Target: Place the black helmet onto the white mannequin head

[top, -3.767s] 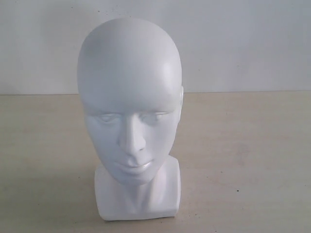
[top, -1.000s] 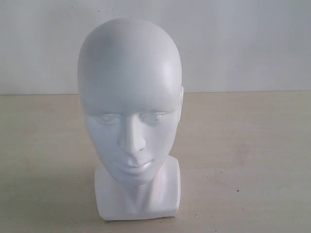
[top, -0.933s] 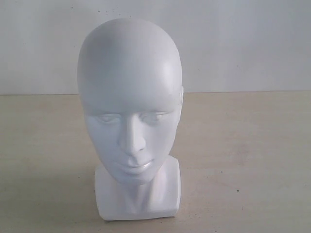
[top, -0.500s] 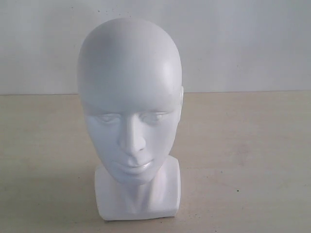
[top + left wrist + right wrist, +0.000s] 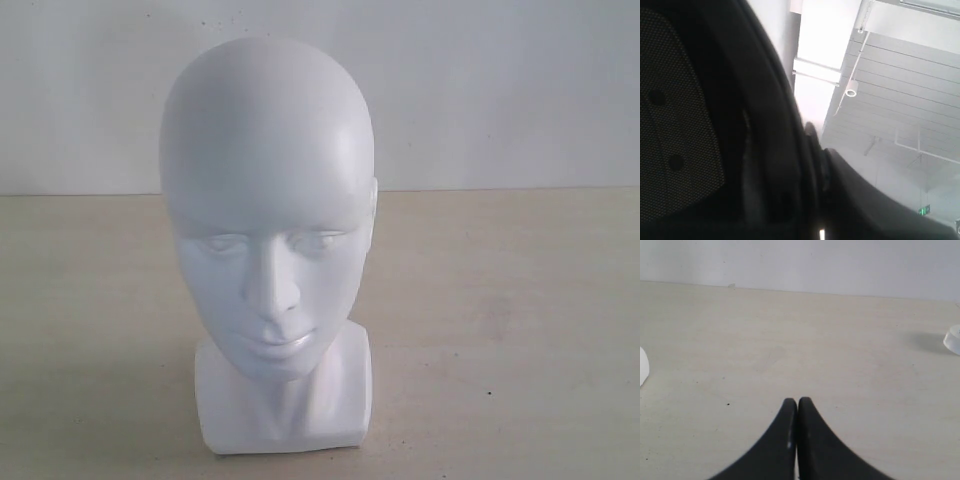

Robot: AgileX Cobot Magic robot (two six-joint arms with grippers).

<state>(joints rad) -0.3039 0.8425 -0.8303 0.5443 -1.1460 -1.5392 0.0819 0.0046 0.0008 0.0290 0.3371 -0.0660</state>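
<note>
Tabletop (image 5: pixel 850 345) beneath closed right hand (image 5: pixel 797 402)

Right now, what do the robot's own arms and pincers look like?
The right pincer has two smooth matte-black fingers, broad at the base, curving to narrow tips. No cables show. The left pincer cannot be made out; no arms show elsewhere.

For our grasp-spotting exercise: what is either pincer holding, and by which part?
Left pincer: seemingly the black helmet, by its rim beside the mesh lining; grip too dark to confirm. Right pincer: shut, holding nothing.
</note>
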